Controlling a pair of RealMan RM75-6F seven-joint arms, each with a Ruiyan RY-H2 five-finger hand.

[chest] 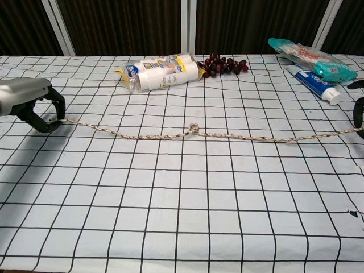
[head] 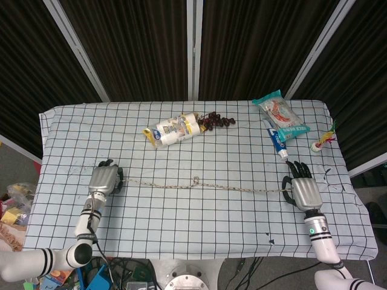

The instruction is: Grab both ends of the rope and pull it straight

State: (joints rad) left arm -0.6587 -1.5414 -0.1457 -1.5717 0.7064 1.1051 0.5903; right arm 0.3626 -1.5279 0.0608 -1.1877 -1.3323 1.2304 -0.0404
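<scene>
A thin braided rope (head: 199, 184) (chest: 227, 135) lies stretched across the checked tablecloth, nearly straight, with a small loop near its middle. My left hand (head: 104, 179) (chest: 28, 102) grips the rope's left end at the left side of the table. My right hand (head: 303, 192) (chest: 359, 112) holds the right end; in the chest view only its fingers show at the frame's right edge.
At the back lie a pack of white cups (head: 172, 128) (chest: 162, 71), a bunch of dark grapes (head: 216, 120) (chest: 223, 64), a snack bag (head: 279, 113) (chest: 310, 57) and a toothpaste tube (head: 274, 139) (chest: 314, 82). A small colourful toy (head: 322, 142) sits near the right edge.
</scene>
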